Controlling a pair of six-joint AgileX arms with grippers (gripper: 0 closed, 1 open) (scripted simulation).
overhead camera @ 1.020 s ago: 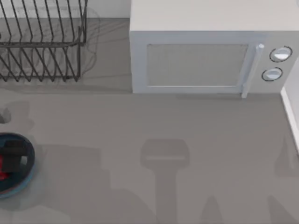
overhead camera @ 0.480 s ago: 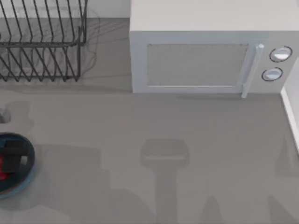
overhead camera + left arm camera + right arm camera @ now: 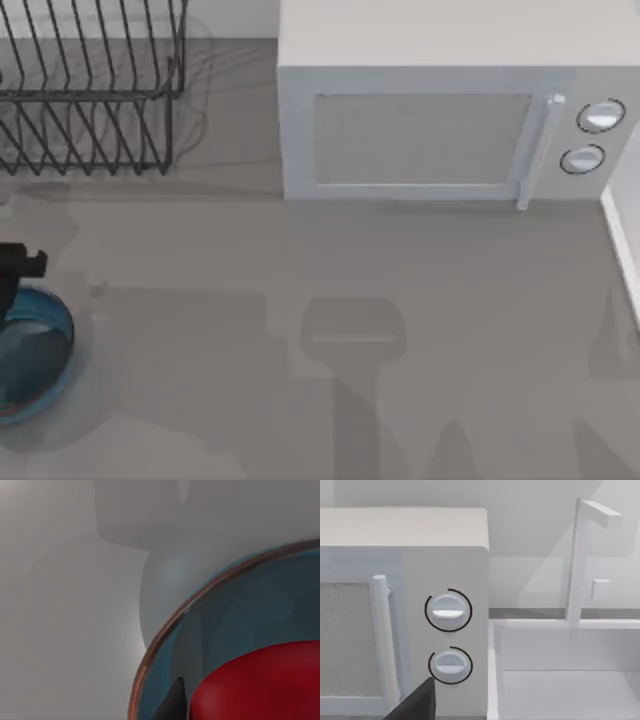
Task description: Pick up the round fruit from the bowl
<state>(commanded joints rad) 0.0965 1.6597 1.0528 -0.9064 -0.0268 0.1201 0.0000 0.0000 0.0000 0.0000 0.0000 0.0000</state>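
Observation:
The blue bowl (image 3: pixel 40 345) sits at the table's left edge, and in the top view no fruit lies in it. My left gripper (image 3: pixel 14 265) hangs as a dark block over the bowl's far rim. In the left wrist view the round fruit (image 3: pixel 260 685) is glossy red and very close, above the bowl's blue inside (image 3: pixel 240 615) and its coppery rim. A dark fingertip (image 3: pixel 172 705) lies against the fruit's side, so the gripper is shut on it. My right gripper (image 3: pixel 415 705) is parked facing the microwave's knobs.
A white microwave (image 3: pixel 420 130) stands at the back centre and right. A black wire dish rack (image 3: pixel 90 90) stands at the back left. A white sink basin (image 3: pixel 560 680) with a faucet (image 3: pixel 580 565) is beside the microwave, at the table's right edge.
My left gripper rose out of the bowl and shifted toward its far rim. The red fruit that lay in the bowl under the gripper is gone from the bowl's floor.

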